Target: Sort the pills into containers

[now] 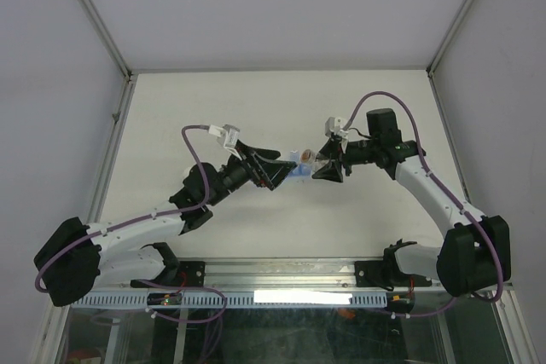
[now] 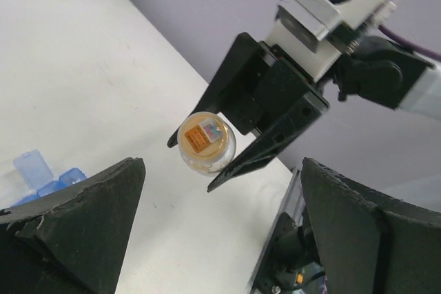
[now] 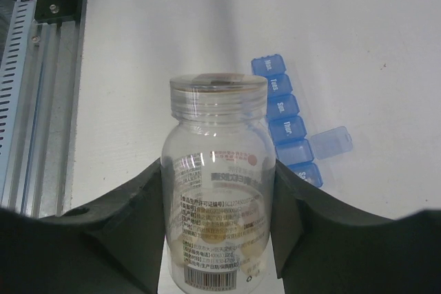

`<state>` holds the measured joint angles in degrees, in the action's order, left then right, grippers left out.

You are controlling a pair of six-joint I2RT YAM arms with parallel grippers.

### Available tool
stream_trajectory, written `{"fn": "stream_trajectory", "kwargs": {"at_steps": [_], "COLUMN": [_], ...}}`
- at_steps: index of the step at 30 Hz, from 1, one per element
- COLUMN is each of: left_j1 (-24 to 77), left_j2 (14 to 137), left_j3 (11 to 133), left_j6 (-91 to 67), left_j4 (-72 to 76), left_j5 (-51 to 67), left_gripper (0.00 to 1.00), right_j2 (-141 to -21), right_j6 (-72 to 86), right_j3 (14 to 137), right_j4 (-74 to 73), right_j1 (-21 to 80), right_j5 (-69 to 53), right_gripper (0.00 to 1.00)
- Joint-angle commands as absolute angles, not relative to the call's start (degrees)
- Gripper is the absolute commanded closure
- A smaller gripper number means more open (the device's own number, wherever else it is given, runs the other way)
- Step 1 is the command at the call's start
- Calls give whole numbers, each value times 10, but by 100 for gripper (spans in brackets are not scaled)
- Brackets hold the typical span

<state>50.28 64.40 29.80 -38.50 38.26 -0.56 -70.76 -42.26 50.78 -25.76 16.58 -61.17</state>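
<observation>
My right gripper (image 1: 322,164) (image 3: 219,170) is shut on a small clear bottle (image 3: 218,191) (image 1: 305,157) and holds it above the table. Tan pills (image 3: 249,250) lie at the bottle's gripped end. The bottle's neck end points at my left gripper and shows in the left wrist view (image 2: 207,141). The blue strip of containers (image 3: 288,125) (image 1: 296,174) lies on the table just left of the bottle, with one lid (image 3: 329,142) flipped open. It also shows in the left wrist view (image 2: 43,173). My left gripper (image 1: 275,173) (image 2: 222,184) is open and empty, facing the bottle.
The white table (image 1: 256,108) is walled by grey panels at the back and sides. An aluminium rail (image 3: 34,67) with the arm bases runs along the near edge (image 1: 281,274).
</observation>
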Motion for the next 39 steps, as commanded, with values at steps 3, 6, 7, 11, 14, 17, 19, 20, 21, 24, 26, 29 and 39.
{"fn": "stream_trajectory", "kwargs": {"at_steps": [3,6,7,11,14,17,19,20,21,24,26,29,39], "left_j1": [506,506,505,505,496,488,487,487,485,483,480,474,465], "left_j2": [600,606,612,637,666,704,731,742,752,770,778,789,811], "left_j3": [253,249,247,256,272,307,329,338,345,357,360,370,388], "left_j6": [-220,-175,-167,-138,-133,-143,-149,-151,-154,-167,-176,-187,-219], "left_j4": [497,521,535,553,549,531,524,522,522,527,532,525,527], "left_j5": [108,159,176,212,223,238,238,237,236,226,220,217,261], "left_gripper": [1,1,1,1,1,3,5,6,7,10,14,21,56], "right_j2": [-681,-673,-672,-670,-670,-669,-670,-670,-671,-671,-671,-673,-675], "right_j6": [-463,-483,-485,-508,-518,-522,-525,-527,-528,-531,-533,-535,-536], "right_j3": [517,518,517,516,515,514,514,514,513,513,513,514,515], "right_j4": [-276,-292,-293,-308,-314,-316,-318,-319,-319,-322,-323,-323,-326], "right_j1": [163,162,162,163,163,163,163,164,164,164,165,168,172], "right_j5": [-664,-677,-684,-708,-710,-712,-714,-715,-715,-715,-715,-715,-710], "right_gripper": [100,100,100,100,100,100,100,100,100,100,100,100,100]}}
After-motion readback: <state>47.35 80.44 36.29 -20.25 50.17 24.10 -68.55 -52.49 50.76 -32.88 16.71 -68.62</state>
